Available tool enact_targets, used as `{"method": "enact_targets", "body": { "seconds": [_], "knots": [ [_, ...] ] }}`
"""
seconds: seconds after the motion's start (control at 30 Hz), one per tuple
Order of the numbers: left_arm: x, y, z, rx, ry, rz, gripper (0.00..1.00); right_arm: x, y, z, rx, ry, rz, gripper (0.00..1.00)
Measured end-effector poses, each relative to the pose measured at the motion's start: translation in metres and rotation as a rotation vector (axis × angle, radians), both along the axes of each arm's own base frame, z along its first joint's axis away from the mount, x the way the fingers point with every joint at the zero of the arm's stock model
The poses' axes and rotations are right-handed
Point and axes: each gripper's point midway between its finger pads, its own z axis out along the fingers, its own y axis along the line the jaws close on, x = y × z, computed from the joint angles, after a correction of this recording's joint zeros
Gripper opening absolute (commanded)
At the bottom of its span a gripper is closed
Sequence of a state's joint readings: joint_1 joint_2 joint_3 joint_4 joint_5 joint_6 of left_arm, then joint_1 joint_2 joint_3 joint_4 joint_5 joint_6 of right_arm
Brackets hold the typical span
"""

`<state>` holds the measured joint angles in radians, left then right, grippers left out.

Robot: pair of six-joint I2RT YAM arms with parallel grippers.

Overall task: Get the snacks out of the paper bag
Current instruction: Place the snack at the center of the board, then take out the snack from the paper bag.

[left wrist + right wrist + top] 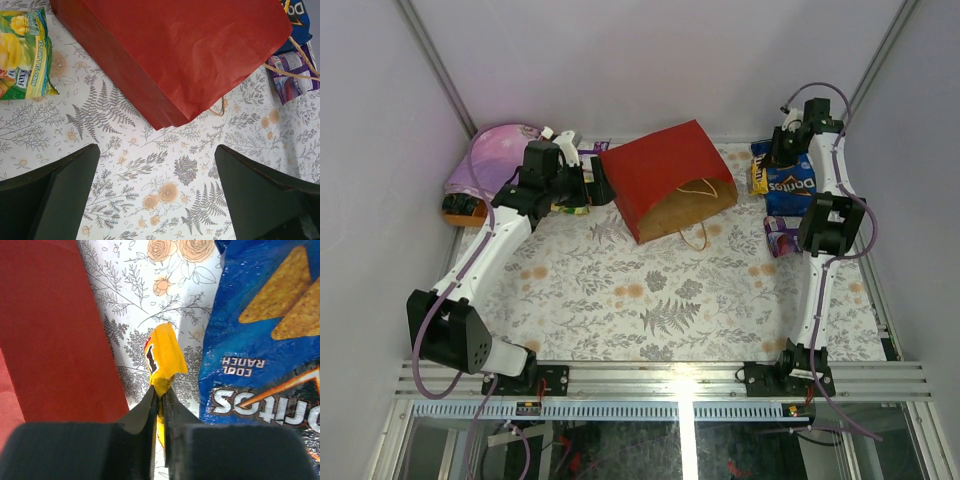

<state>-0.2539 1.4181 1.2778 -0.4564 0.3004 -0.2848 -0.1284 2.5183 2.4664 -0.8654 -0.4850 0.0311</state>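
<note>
The red paper bag (665,175) lies on its side mid-table, its brown mouth facing the near right, cord handles (698,235) trailing out. My left gripper (598,187) hovers open at the bag's left side; in the left wrist view its fingers (55,195) are spread over bare cloth, with the bag (190,50) ahead and a yellow-green candy bag (22,55) at the left. My right gripper (161,390) is shut on a yellow packet (162,355), between the bag (50,330) and the blue Doritos bag (265,340). A purple-white pack (780,237) lies near the Doritos bag (790,185).
A pink-purple folded cloth (495,160) lies at the far left behind the left arm. A floral tablecloth (650,300) covers the table. White walls close in the back and both sides. A metal rail (670,380) runs along the near edge.
</note>
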Motion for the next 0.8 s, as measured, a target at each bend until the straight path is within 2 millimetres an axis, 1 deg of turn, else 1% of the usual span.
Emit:
{"method": "enact_targets", "body": {
  "seconds": [0.03, 0.07, 0.1, 0.23, 0.27, 0.37, 0.43, 0.47, 0.53, 0.57, 0.6, 0.63, 0.67, 0.73, 0.77, 0.8],
  "knots": [
    [0.0, 0.0, 0.0, -0.001, 0.0, -0.001, 1.0, 0.0, -0.002, 0.0, 0.002, -0.001, 0.002, 0.27],
    [0.0, -0.001, 0.0, -0.003, 0.001, -0.004, 1.0, 0.0, -0.005, 0.001, 0.002, -0.003, 0.002, 0.44],
    [-0.001, -0.001, 0.0, -0.004, 0.001, -0.006, 1.0, 0.0, -0.006, 0.001, 0.002, -0.005, 0.004, 0.56],
    [-0.001, -0.001, 0.0, -0.005, 0.001, -0.007, 1.0, 0.001, -0.004, 0.003, 0.007, -0.019, 0.023, 0.94],
    [-0.001, -0.001, 0.0, -0.005, 0.001, -0.007, 1.0, 0.002, -0.003, 0.004, 0.008, -0.023, 0.024, 0.99],
    [-0.001, -0.001, 0.0, -0.005, 0.001, -0.007, 1.0, 0.003, -0.004, 0.014, -0.009, -0.047, 0.024, 1.0],
    [-0.001, -0.001, 0.0, -0.004, 0.001, -0.006, 1.0, 0.005, -0.009, 0.03, -0.039, -0.079, 0.002, 1.0],
    [-0.001, -0.001, 0.0, -0.004, 0.001, -0.005, 1.0, 0.005, -0.013, 0.043, -0.059, -0.103, -0.021, 1.0],
    [-0.001, -0.001, 0.0, -0.003, 0.001, -0.005, 1.0, -0.002, -0.017, 0.073, -0.083, -0.153, -0.068, 1.0],
    [0.0, -0.001, 0.0, -0.003, 0.0, -0.005, 1.0, -0.01, -0.019, 0.091, -0.088, -0.194, -0.101, 0.97],
    [0.0, -0.001, 0.0, -0.003, 0.001, -0.004, 1.0, -0.023, -0.019, 0.108, -0.089, -0.224, -0.137, 0.88],
    [0.0, 0.0, 0.0, -0.002, 0.001, -0.003, 1.0, -0.036, -0.02, 0.121, -0.09, -0.252, -0.17, 0.82],
    [0.0, 0.0, 0.0, -0.002, 0.0, -0.002, 1.0, -0.051, -0.02, 0.136, -0.085, -0.302, -0.215, 0.79],
    [0.0, 0.001, 0.0, 0.0, 0.0, 0.002, 1.0, -0.087, -0.02, 0.158, -0.061, -0.394, -0.312, 0.78],
    [0.001, 0.001, 0.0, 0.001, -0.001, 0.004, 1.0, -0.106, -0.019, 0.163, -0.041, -0.438, -0.363, 0.78],
    [0.001, 0.002, 0.0, 0.002, -0.002, 0.006, 1.0, -0.125, -0.018, 0.163, -0.023, -0.481, -0.416, 0.79]
  ]
}}
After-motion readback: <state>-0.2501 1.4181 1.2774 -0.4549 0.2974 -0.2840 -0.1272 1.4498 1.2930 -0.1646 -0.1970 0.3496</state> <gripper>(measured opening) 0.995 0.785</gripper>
